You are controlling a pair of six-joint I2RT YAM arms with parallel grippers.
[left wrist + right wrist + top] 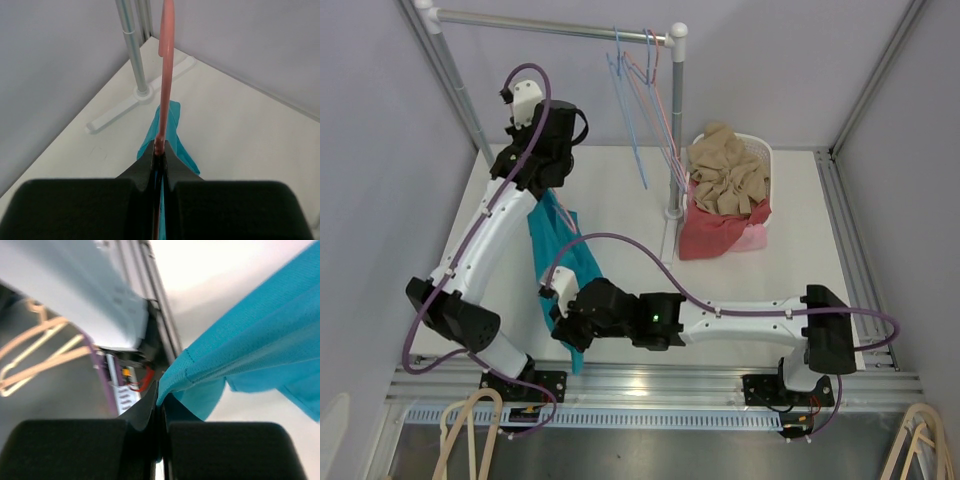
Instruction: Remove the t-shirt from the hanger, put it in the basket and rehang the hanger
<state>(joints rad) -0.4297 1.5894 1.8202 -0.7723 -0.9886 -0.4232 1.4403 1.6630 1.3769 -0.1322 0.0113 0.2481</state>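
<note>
Fingers (176, 167) of the left gripper (160, 150) are pressed tight on the thin pink hanger (166, 90), whose rod runs up and away from between them. This gripper is raised over the far left part of the table (620, 190). The teal t-shirt (560, 250) hangs down below it and trails toward the near edge. There the right gripper (161, 400) has its fingers squeezed together on a stitched edge of the shirt, and the fabric spreads up and to the right from that pinch. Both grips look fully closed with no gap showing. A rail (550, 22) with more hangers stands at the far side. A white basket (760, 150) of clothes sits to the right.
</note>
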